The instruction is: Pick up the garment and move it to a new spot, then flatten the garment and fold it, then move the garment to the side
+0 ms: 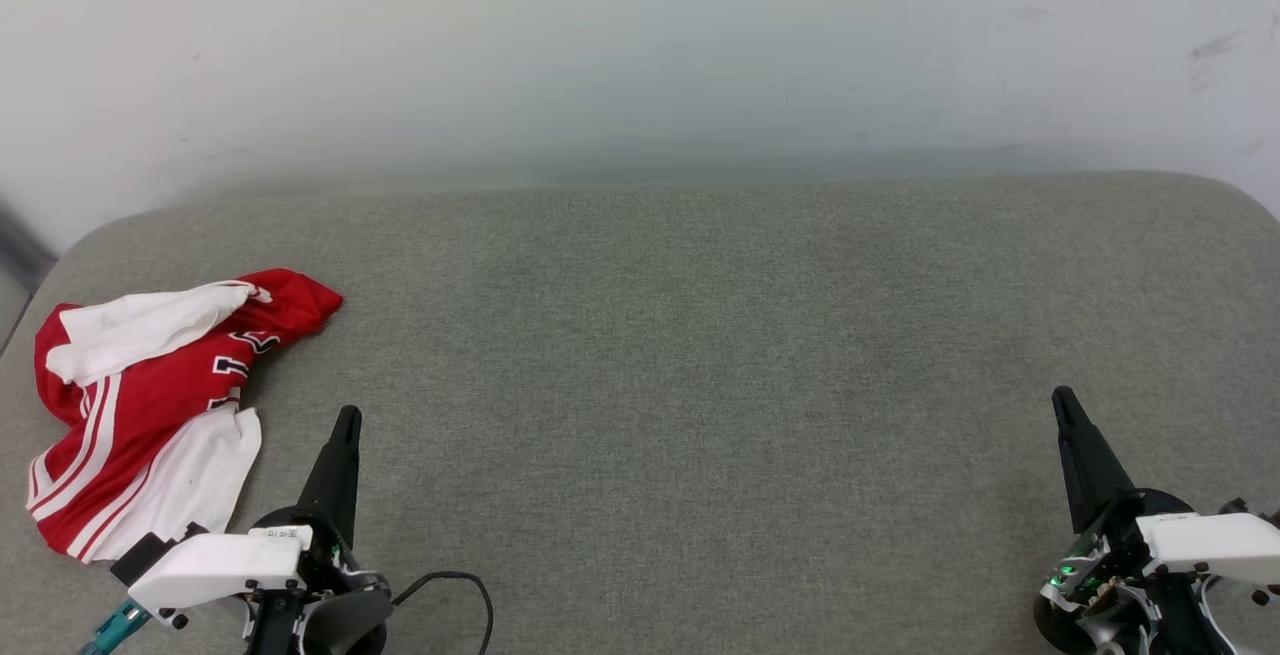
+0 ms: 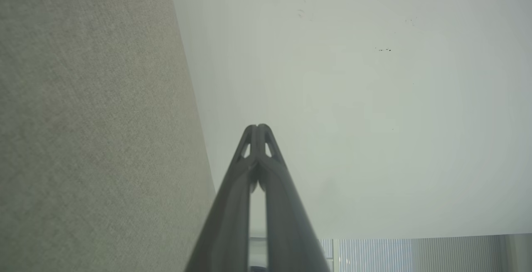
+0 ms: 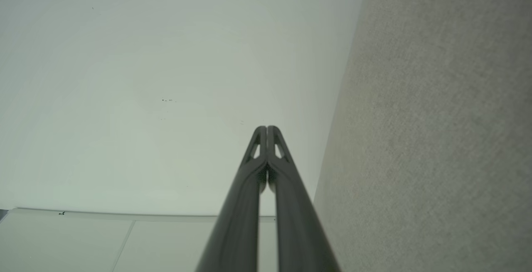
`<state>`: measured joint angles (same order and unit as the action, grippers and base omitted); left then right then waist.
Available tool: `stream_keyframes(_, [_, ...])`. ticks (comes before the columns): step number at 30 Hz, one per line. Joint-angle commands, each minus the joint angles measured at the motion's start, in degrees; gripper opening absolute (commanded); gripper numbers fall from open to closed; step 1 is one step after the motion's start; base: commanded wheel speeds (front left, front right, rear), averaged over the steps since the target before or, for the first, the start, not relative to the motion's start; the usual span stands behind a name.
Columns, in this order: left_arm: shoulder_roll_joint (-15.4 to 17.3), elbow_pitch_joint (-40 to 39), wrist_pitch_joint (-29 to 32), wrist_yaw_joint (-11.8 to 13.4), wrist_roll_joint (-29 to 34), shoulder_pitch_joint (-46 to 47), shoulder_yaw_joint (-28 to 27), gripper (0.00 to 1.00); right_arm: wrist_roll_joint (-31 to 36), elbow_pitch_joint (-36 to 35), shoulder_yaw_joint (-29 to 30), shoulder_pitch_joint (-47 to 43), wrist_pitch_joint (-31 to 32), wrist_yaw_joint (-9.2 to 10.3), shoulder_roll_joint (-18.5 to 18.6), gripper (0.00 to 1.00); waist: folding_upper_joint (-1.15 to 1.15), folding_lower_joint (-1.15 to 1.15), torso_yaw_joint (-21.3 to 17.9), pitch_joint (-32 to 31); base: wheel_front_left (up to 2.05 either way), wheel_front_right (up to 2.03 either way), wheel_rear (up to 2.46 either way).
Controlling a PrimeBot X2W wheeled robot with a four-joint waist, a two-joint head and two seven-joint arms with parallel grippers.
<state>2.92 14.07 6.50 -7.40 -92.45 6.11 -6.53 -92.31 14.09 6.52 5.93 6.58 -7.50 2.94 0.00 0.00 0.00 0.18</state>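
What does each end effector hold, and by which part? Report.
Nothing is held. The left end effector and right end effector are shut and empty; the crumpled red-and-white jersey T-shirt lies apart on the grey fabric surface.

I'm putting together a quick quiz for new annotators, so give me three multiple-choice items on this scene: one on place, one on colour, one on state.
1. Where on the grey padded surface does the garment lie? A) centre B) far left C) far right
2. The garment's main colours? A) red and white B) blue and yellow C) green
3. The left gripper and right gripper are: A) both open B) left shut on the garment C) both shut, empty

Answers: B, it lies crumpled by the left edge; A, red body with white sleeves; C, both wrist views show fingertips pressed together, holding nothing.
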Motion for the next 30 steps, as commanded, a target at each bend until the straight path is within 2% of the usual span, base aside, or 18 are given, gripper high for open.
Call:
stream_keyframes(1, [-0.07,0.03,0.25,-0.18,0.09,0.32,-0.11,0.00,-0.21,0.07,-0.01,0.67,0.02,0.02,-0.12,0.00,0.00,0.00,0.00,0.00,0.00,0.00,0.00])
stream_keyframes(30, [-0.08,0.03,0.24,-0.18,0.08,0.32,-0.11,0.00,-0.21,0.07,-0.01,0.67,0.01,0.02,-0.12,0.00,0.00,0.00,0.00,0.00,0.00,0.00,0.00])
